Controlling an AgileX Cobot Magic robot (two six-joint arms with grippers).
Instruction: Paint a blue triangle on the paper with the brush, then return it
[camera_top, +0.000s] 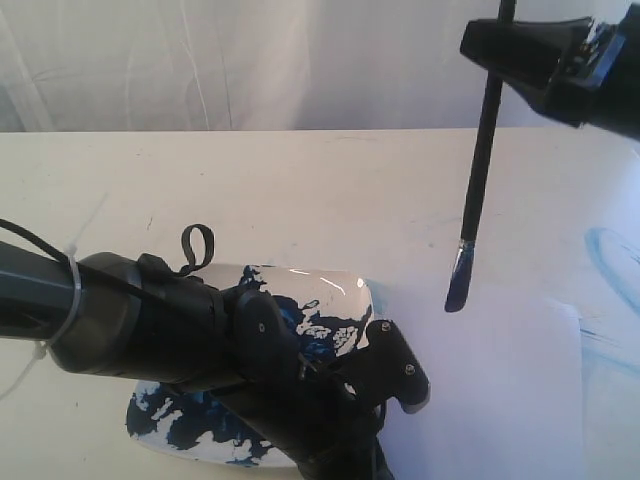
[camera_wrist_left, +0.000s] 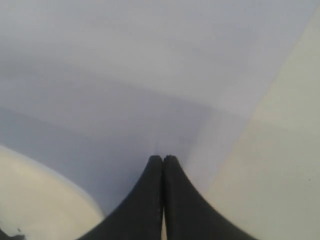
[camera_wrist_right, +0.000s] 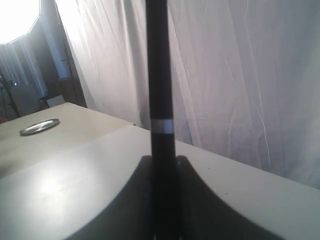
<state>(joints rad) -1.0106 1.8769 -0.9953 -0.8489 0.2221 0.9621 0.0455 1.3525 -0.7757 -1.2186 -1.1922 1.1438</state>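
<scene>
The brush (camera_top: 478, 180) hangs nearly upright in the air, its blue-stained tip (camera_top: 456, 288) just above the far edge of the white paper (camera_top: 490, 400). My right gripper (camera_top: 497, 45) is shut on the upper handle; the right wrist view shows the black handle (camera_wrist_right: 159, 75) clamped between the jaws of the gripper (camera_wrist_right: 163, 161). My left gripper (camera_top: 408, 388) is shut with nothing in it, its tips (camera_wrist_left: 163, 159) resting at the paper (camera_wrist_left: 125, 75) near its left edge. No blue triangle shows on the paper.
A white square dish (camera_top: 350, 290) smeared with dark blue paint lies under the left arm. Faint light-blue smears (camera_top: 608, 255) mark the table at the right. A small metal disc (camera_wrist_right: 39, 126) sits far off on the table. A white curtain hangs behind.
</scene>
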